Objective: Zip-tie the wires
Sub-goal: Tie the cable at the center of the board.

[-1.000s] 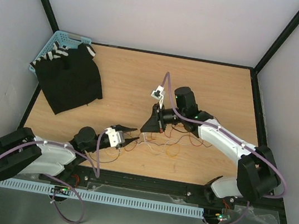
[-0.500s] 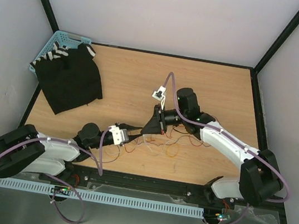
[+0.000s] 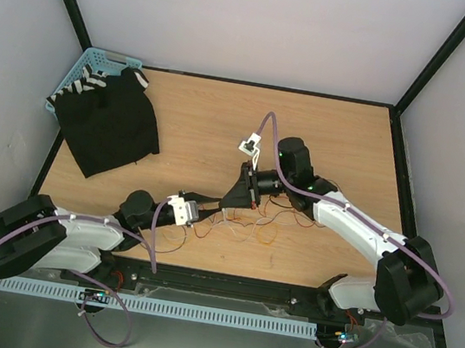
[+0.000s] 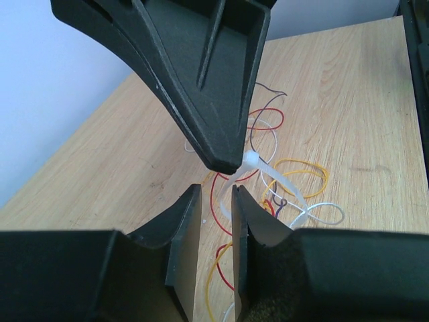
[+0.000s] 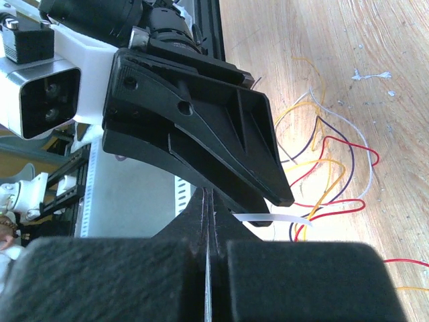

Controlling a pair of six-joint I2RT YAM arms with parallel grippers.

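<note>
Evidently we're early: right gripper (image 4: 228,164) pinches the zip tie (image 4: 258,164), left gripper (image 4: 216,196) narrow around its tail, wires (image 4: 301,161) unbundled.

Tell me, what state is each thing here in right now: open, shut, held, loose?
right gripper: shut on the zip tie.
left gripper: open by a narrow gap, the zip tie's tail between its fingers.
zip tie: pinched at the right gripper's tip, hanging above the wires.
wires: spread in loose loops on the table.
black cloth: lying flat, one edge over the blue basket.
blue basket: partly covered.
</note>
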